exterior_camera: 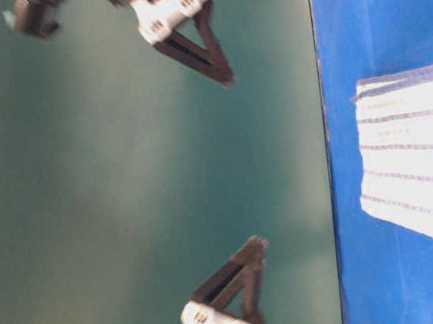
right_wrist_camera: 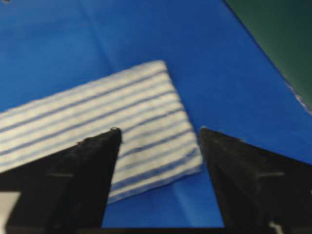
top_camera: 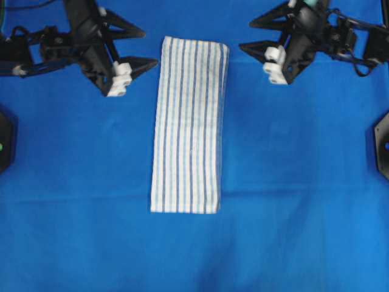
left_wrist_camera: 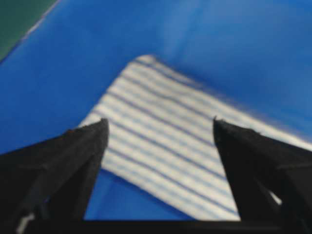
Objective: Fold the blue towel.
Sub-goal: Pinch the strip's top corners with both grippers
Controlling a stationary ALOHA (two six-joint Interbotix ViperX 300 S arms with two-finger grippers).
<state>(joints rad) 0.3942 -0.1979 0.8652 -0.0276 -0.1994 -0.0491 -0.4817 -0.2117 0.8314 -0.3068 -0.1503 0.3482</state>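
Fingers [left_wrist_camera: 73,161] apart; blue towel [top_camera: 189,125] flat on blue sheet [top_camera: 292,182].

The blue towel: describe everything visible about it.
The blue towel is white woven cloth with thin dark-blue and light-blue stripes running lengthwise. It lies flat as a long narrow rectangle, apparently already folded, since layered edges show at its end in the table-level view. It rests on the blue table cover. Nothing else touches it.
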